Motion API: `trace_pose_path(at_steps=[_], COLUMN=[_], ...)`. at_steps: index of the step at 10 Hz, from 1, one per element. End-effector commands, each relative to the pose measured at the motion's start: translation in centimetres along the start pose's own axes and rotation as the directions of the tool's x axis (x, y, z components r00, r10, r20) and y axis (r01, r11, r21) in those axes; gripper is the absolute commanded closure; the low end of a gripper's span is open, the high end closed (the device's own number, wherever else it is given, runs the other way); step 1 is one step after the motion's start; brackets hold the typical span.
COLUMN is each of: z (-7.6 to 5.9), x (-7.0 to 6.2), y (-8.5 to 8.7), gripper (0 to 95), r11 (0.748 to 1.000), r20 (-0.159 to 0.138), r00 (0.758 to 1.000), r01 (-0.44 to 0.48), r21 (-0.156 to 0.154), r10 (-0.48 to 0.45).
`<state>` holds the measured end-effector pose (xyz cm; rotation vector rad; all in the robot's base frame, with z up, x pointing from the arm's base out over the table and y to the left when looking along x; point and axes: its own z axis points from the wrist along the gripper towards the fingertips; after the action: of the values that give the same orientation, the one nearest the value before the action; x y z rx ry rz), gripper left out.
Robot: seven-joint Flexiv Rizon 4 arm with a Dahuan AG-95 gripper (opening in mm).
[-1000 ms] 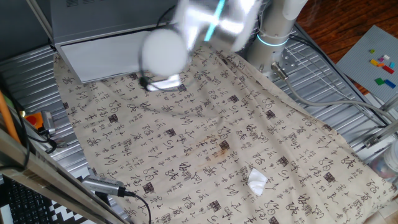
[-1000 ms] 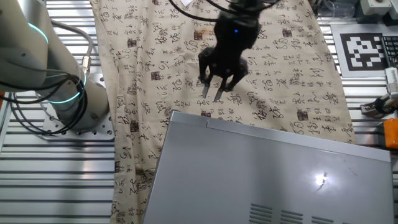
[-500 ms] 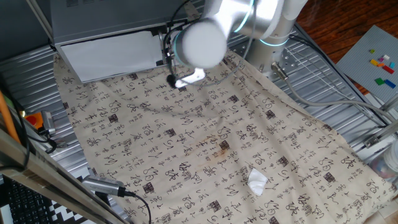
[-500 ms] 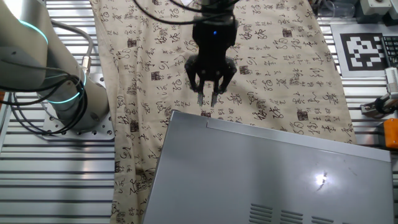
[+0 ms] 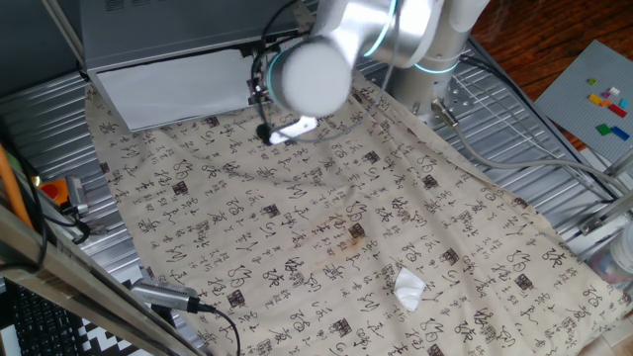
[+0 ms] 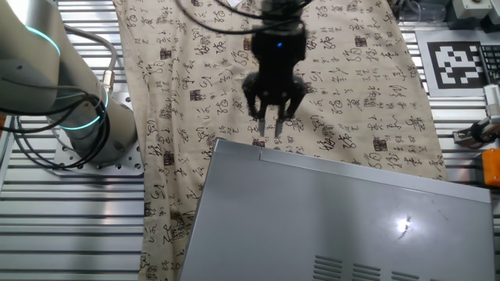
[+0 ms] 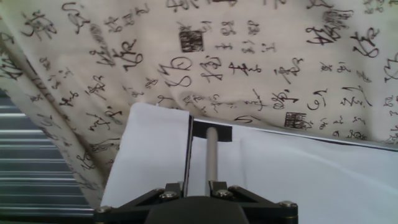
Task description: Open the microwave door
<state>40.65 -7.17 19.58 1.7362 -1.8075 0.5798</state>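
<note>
Light-grey microwave [image 6: 336,226] with plain white microwave door [image 5: 178,94]; beside it, beige cloth [image 5: 326,227] printed with black characters; black gripper [image 6: 269,129].

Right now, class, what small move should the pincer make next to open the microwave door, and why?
Probably ease the pincer forward so a fingertip catches the microwave door at its edge. In the hand view the fingers point at a dark notch in the white panel's edge. They stand slightly apart, holding nothing, and the door looks shut.
</note>
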Motion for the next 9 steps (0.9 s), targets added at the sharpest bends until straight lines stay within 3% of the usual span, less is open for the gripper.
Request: trace_pose_path(at_steps=[1,3,9], z=[0.4,1.0,0.8], x=[0.7,1.3,1.8], y=[0.4,0.5,-0.6], gripper=[76.0,76.0,76.0], r11=[1.000,1.000,1.000], r20=[0.000,0.000,-0.014], r00=[1.000,1.000,1.000], r01=[-0.010,-0.002,0.001], r21=[0.010,0.010,0.012], r10=[0.010,0.002,-0.001])
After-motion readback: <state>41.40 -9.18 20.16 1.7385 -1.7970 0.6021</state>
